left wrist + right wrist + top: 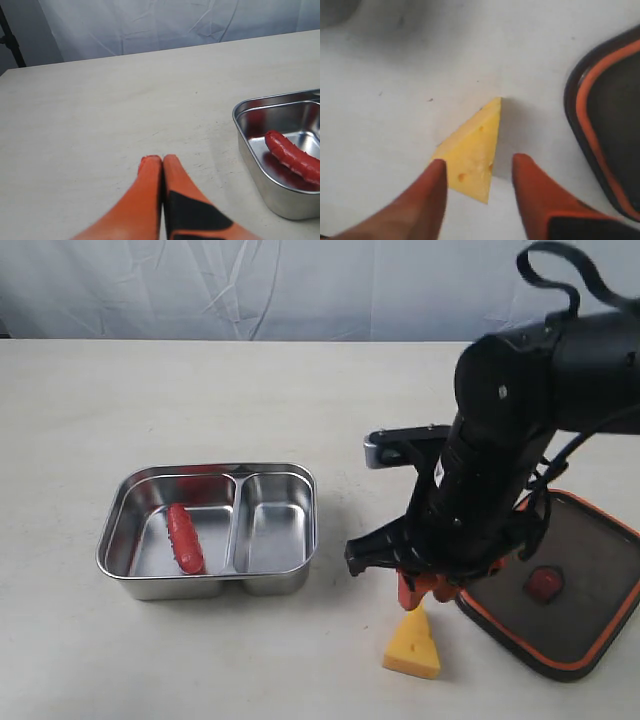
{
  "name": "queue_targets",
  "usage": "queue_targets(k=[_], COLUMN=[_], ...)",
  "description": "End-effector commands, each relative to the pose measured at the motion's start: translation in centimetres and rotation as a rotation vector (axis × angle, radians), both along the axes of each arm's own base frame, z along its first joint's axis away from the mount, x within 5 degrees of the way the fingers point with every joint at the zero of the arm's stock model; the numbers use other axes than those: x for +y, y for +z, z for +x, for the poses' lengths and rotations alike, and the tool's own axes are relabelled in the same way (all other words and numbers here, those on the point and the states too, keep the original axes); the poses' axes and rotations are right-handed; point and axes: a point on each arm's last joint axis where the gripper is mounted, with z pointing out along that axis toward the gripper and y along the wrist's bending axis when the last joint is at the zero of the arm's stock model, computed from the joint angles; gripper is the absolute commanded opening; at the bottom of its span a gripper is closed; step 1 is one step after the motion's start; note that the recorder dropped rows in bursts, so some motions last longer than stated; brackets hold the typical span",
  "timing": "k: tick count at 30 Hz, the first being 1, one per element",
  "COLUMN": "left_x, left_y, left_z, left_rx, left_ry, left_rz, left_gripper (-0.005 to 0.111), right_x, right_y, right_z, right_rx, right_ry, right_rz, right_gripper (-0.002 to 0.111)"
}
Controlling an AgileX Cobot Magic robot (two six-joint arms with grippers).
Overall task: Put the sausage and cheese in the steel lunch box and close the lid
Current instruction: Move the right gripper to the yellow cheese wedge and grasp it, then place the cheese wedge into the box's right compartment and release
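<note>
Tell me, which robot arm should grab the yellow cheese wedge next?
The right one. Its open right hand hangs just over the yellow toy cheese wedge, a finger on each side. The left hand is shut, over by the shiny steel lunch box.

Bright, even light, soft shadows, glints on the steel lunch box [250, 585], right fingers [415, 205] blurred

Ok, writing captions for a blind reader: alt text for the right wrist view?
A yellow cheese wedge lies on the table between the open fingers of the right end effector; a corner of the dark, orange-trimmed lid shows beside it.
</note>
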Motion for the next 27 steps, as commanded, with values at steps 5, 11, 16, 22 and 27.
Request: queue_targets(k=[5,11,16,22,27], left_x=[0.0,0.0,0.0,0.0,0.0], left_y=[0.1,0.1,0.1,0.1,0.1], left_z=[0.0,0.0,0.0,0.0,0.0], left_rx=[-0.013,-0.013,-0.013,-0.013,-0.013], left_ry=[-0.001,-0.001,-0.001,-0.001,-0.001], left_rz=[-0.003,-0.003,-0.003,-0.003,-0.003], left_gripper=[0.000,0.000,0.000,0.000,0.000], right_x=[0.4,1.3,1.1,0.7,0.6], right_y=[-2.3,-4.0,-5.0,-5.2,-4.0], right_z=[0.1,-0.4,-0.4,-0.5,-0.6], right_rx=[0.025,0.069,0.087,0.089,0.058], right_ry=[-0.239,-0.242,-0.220,-0.129,-0.082], right_rz=[0.040,0.016,-0.034,-0.079,-0.049], right_gripper=[0.069,0.063,0.049,0.009,0.000])
